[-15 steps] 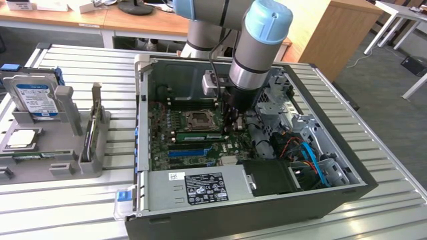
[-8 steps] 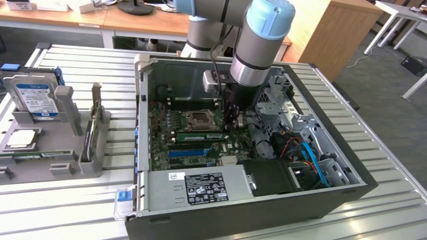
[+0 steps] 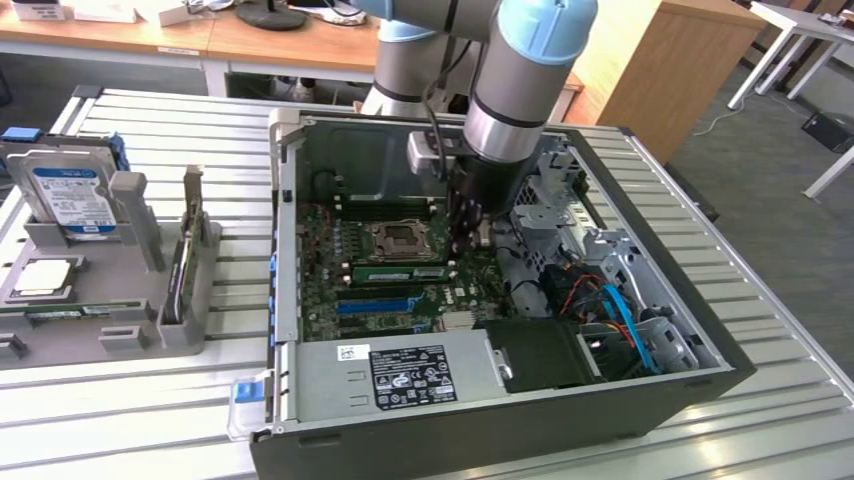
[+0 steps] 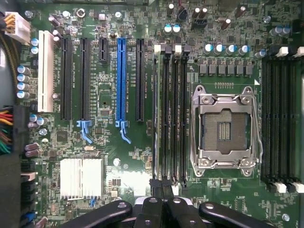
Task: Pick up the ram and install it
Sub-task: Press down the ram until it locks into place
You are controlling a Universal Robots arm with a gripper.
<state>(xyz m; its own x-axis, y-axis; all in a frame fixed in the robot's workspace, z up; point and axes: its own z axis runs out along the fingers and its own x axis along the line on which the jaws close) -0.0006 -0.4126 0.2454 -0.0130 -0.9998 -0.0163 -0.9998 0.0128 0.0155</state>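
**Slatted metal table** (image 3: 781, 300): carries everything listed below.

**Computer case** (image 3: 441, 445): black tower on its side with the panel off and the interior facing up.

**Robot arm** (image 3: 523, 80): grey and pale blue, reaching down into the case from the far side.

**Grey parts fixture** (image 3: 134, 335): on the table at the exterior view's left, well apart from the case opening. A hard drive (image 3: 67, 195) with a blue-and-white label stands in it.

**Power supply** (image 3: 400, 372): silver box with a black label, along the near edge of the case.

**Motherboard** (image 4: 109, 137): green, flat in the case floor.

**CPU socket** (image 4: 225, 128): metal frame with no processor in it, flanked by banks of black memory slots.

**Heatsink** (image 4: 80, 178): small, silver, finned.

**Blue expansion slot** (image 4: 121, 80): among black slots, with a white slot (image 4: 46, 71) further out.

**Ram** (image 3: 396, 272): green stick standing on edge in the memory bank between the socket and the blue slot. In the wrist view it is seen edge-on (image 4: 156, 118) in the slot on the blue slot's side. Whether it is latched cannot be told.

**Gripper** (image 4: 160, 186): black, jaws pressed together with nothing between them. It sits over the end of that memory bank (image 3: 467, 245), very near the ram; contact cannot be judged.
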